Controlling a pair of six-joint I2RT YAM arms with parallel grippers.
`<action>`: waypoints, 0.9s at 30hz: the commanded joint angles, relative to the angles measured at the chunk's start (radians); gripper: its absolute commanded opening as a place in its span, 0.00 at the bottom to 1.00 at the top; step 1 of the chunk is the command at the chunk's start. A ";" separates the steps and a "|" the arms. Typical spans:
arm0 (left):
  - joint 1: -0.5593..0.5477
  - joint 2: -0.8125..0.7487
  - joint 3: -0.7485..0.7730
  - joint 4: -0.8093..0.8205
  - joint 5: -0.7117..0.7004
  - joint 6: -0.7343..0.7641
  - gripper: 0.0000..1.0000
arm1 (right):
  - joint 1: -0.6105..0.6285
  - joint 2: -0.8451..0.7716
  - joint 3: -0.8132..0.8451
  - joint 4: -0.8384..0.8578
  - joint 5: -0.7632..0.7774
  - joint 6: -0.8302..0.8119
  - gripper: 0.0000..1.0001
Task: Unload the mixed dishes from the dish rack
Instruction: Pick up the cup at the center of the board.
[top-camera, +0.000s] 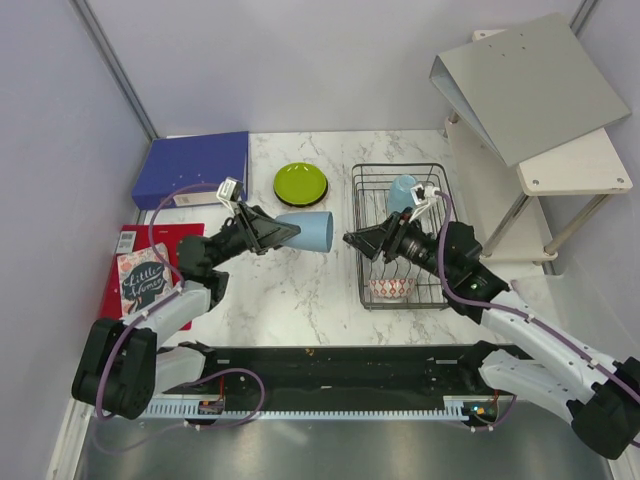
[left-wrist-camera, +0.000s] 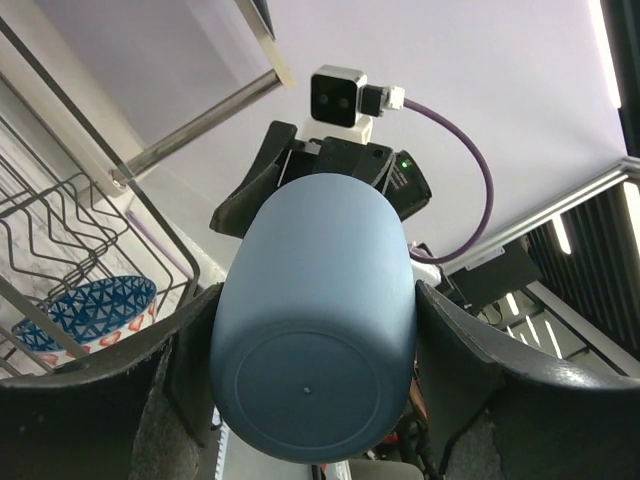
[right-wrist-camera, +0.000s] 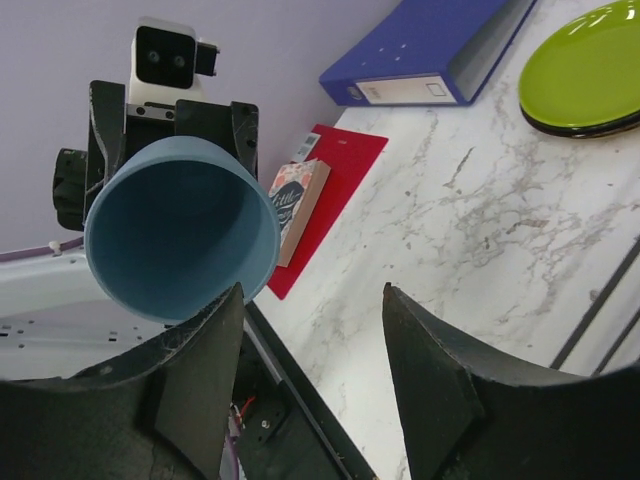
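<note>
The left arm reaches forward from its base and bends inward over the table (top-camera: 290, 300), its forearm lifted so that the left gripper (top-camera: 283, 231) points right toward the rack (top-camera: 362, 205). Its fingers (left-wrist-camera: 150, 400) are pinched on either side of a light blue cup (top-camera: 308, 230), which it holds in the air on its side, just left of the rack. The cup is smooth and plain. Its flat round base faces the left wrist camera (left-wrist-camera: 320, 330) and its open mouth faces the right gripper (top-camera: 352, 240). The right arm comes in from the right across the rack, with its gripper level and pointing left at the rack's left edge, just short of the cup's mouth. The right fingers (right-wrist-camera: 450, 390) are spread apart with nothing between them, and the cup's hollow inside (right-wrist-camera: 180, 230) shows beyond them, up and to the left. The black wire rack stands on the right half of the marble table. Another light blue cup (top-camera: 403, 190) lies at its far end and a patterned bowl (top-camera: 390, 288) sits at its near end. A green plate (top-camera: 300, 183) lies on a black plate (right-wrist-camera: 600, 126) on the table, left of the rack and behind the held cup.
</note>
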 joint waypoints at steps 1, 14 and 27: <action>-0.009 0.012 0.029 0.113 0.047 -0.058 0.02 | -0.001 0.036 -0.002 0.165 -0.106 0.047 0.64; -0.033 0.018 0.018 0.051 0.044 -0.009 0.02 | 0.044 0.246 0.073 0.308 -0.322 0.087 0.60; -0.030 -0.141 0.298 -0.967 -0.152 0.557 0.98 | 0.056 0.081 0.215 -0.230 0.099 -0.197 0.00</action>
